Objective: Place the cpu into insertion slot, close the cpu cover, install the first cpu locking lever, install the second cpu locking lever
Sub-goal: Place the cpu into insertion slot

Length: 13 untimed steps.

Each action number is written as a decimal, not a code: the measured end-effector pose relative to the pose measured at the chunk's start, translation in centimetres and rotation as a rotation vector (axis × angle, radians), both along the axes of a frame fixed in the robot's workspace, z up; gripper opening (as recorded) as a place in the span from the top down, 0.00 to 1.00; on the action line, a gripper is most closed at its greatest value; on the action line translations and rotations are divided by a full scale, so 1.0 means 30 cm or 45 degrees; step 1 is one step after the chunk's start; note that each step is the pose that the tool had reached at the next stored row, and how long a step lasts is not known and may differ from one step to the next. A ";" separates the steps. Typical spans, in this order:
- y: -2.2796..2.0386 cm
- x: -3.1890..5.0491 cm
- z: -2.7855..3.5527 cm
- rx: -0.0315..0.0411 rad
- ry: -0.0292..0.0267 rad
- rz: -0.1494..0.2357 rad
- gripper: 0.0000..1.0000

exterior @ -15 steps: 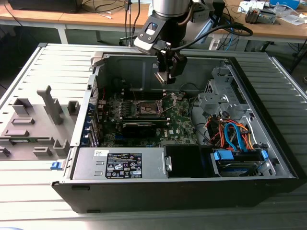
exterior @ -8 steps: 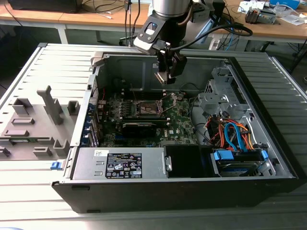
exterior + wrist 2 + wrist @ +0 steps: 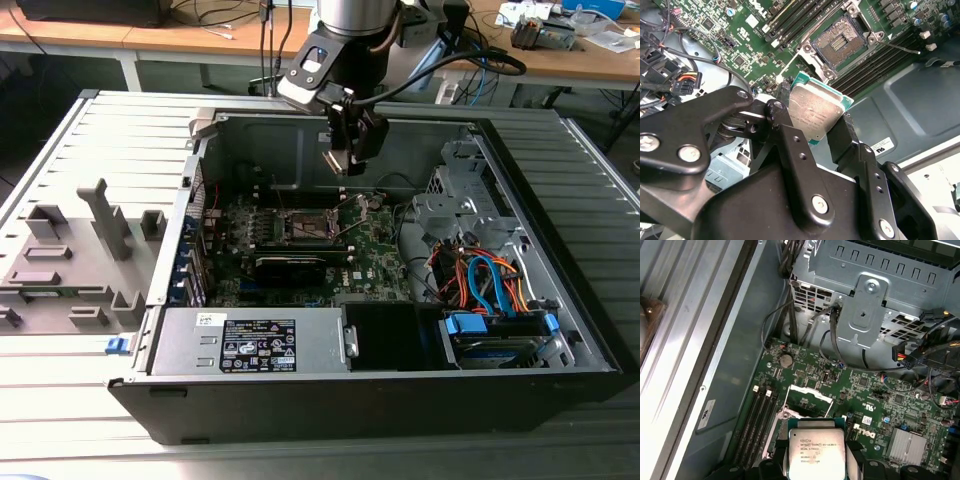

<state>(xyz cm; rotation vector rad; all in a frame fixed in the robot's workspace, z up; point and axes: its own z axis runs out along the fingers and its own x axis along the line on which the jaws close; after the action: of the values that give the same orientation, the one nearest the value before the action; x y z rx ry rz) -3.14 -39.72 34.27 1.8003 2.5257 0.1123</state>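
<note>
Grey slatted table (image 3: 70, 420) is shown bearing an open black computer case (image 3: 300, 415), laid on its side with the interior exposed. Within the case, a green motherboard (image 3: 375, 260) is mounted towards the far side and the exterior view's left. A grey power supply (image 3: 255, 342) is set along the near wall, and a metal drive cage (image 3: 455, 200) with bundled cables is placed at the exterior view's right. A grey moulded fixture (image 3: 80, 250) is laid on the table, at the exterior view's left of the case.

The black gripper (image 3: 345, 160) is hung from the arm above the far part of the motherboard. Its fingers (image 3: 790, 145) are drawn part-way together, and the cpu (image 3: 815, 111) is pinched by two opposite edges between them, its silver metal top turned towards both wrist views. The insertion slot (image 3: 842, 42) is seen uncovered on the board, with its contact field exposed. The cpu is held in the air above the board, apart from the insertion slot.
</note>
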 end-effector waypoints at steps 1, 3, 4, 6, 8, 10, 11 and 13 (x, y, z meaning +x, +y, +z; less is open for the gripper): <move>0.000 0.000 0.000 0.0000 0.0000 -0.002 0.45; 0.000 0.000 0.000 -0.0001 0.0000 -0.006 0.45; 0.000 0.000 0.000 0.0000 0.0000 -0.009 0.45; 0.000 0.000 0.000 0.0000 0.0000 -0.013 0.45; 0.000 0.000 0.000 0.0000 0.0000 -0.017 0.45; 0.000 0.000 0.000 0.0000 0.0000 -0.024 0.45; 0.000 0.000 0.000 0.0000 0.0000 -0.027 0.45; 0.000 0.000 0.000 0.0000 0.0000 -0.033 0.45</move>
<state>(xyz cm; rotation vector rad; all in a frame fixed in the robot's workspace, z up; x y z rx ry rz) -3.14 -39.72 34.26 1.8322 2.5015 0.1115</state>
